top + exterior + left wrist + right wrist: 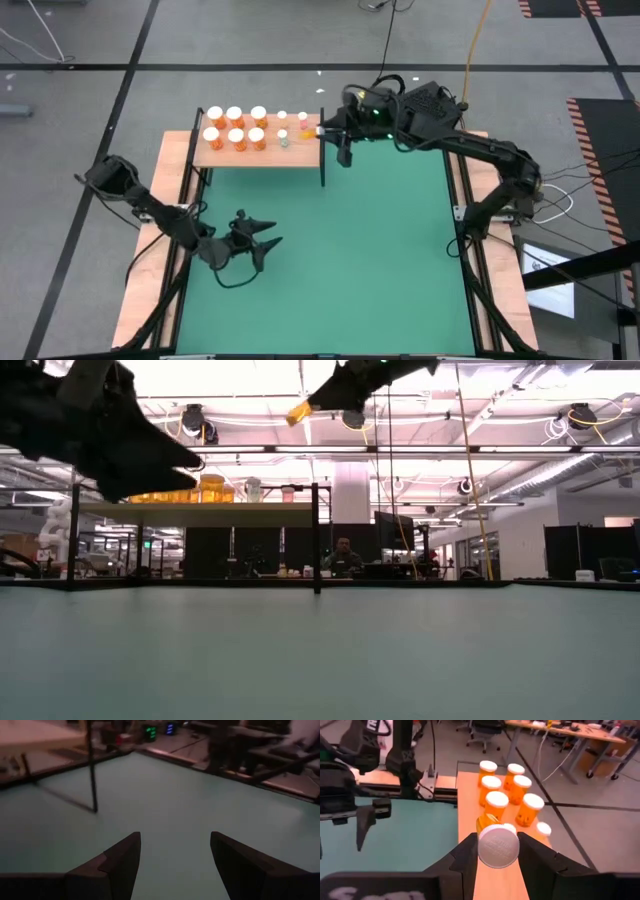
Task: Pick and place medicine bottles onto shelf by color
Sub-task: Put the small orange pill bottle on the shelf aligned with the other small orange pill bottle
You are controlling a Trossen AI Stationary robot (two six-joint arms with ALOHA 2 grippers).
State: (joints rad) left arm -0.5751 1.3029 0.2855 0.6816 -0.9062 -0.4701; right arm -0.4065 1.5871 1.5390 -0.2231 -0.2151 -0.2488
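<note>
The shelf (262, 152), a light wooden board on thin black posts, stands at the far left of the green mat. Six orange bottles with white caps (236, 127) stand upright on it in two rows, and small bottles (283, 128) stand to their right. My right gripper (322, 130) hovers at the shelf's right end, shut on a yellow-orange bottle (490, 827). In the right wrist view the standing bottles (507, 790) lie just beyond it. My left gripper (268, 238) is open above the mat's near left part, with nothing between its fingers (120, 862). My right gripper pinches the bottle between its two fingers, which sit on either side of the white cap (485, 847). The fingers come about level from the table's right and lie along the bottle. Its body (298, 412) sticks out past the fingertips, lifted clear above the shelf.
The green mat (350, 250) lies open between the arms. A black post (322, 160) stands at the shelf's near right corner, close under my right gripper. Wooden strips (140, 290) border the mat. A person (345, 552) sits in the room behind.
</note>
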